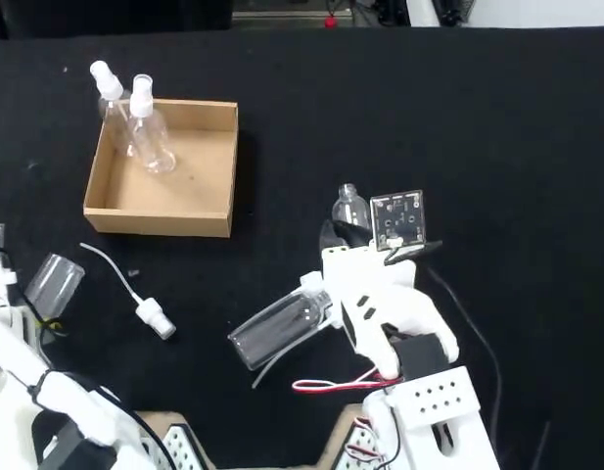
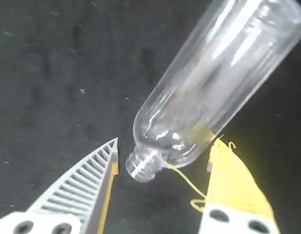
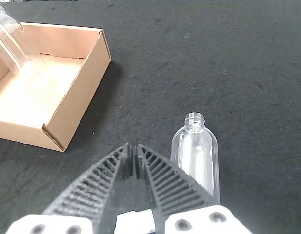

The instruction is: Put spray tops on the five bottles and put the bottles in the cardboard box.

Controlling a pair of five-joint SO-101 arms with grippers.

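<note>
- The right gripper [image 3: 133, 150], pressed together and empty, sits just beside the upright bottle [image 3: 195, 153] at the high view's centre; a sideways nudge could topple it.
- The left gripper [image 2: 165, 142], lower left, is spread astride a capless bottle [image 2: 213, 83]; a loose grip may let it roll.
- The spray top [image 1: 155, 318] lies just below the box [image 1: 160, 223], upper left.

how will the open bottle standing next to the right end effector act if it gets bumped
It likely tips easily: the bottle stands upright, tall and narrow, and looks empty, so it is probably light. Once down it would probably roll, since its body is round. The smooth clear wall may be slippery to grip.
</note>
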